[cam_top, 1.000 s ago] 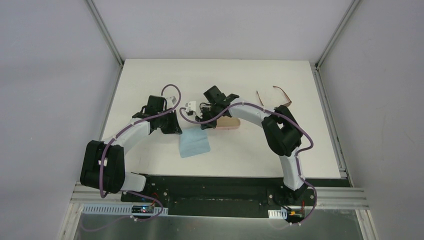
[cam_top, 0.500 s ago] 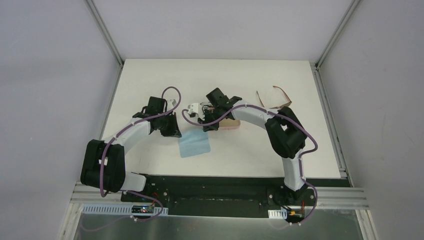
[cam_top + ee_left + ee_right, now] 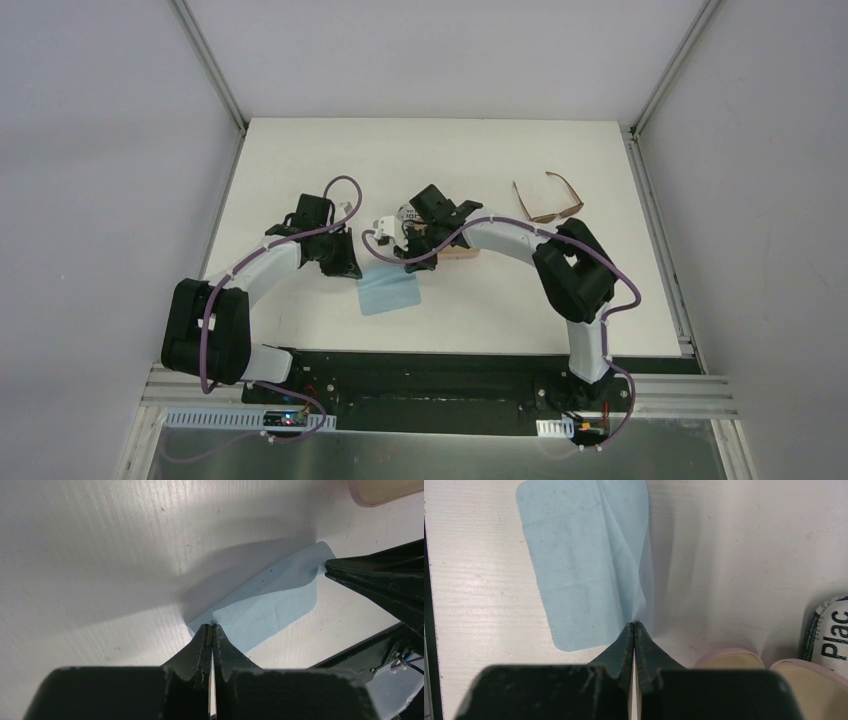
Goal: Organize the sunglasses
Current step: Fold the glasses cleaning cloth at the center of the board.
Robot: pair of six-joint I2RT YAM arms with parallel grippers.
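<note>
Brown thin-framed sunglasses (image 3: 548, 201) lie open on the table at the far right, away from both grippers. A light blue cloth (image 3: 390, 293) lies in front of the arms. My left gripper (image 3: 352, 268) is shut on the cloth's far left corner; the left wrist view shows the cloth (image 3: 270, 600) rising to the closed tips (image 3: 212, 626). My right gripper (image 3: 408, 265) is shut on the far right corner. In the right wrist view the cloth (image 3: 584, 565) creases up to the tips (image 3: 634, 624).
A pink case (image 3: 462, 252) lies just behind the right gripper, half hidden under the arm, and shows as the pink case (image 3: 729, 658) in the right wrist view. A black-and-white lettered case (image 3: 398, 216) sits behind it, seen as the lettered case (image 3: 831, 630) there too.
Both grippers have moved toward the near edge, drawing the cloth's far edge with them. The right arm has shifted off the brown sunglasses, which now show whole.
</note>
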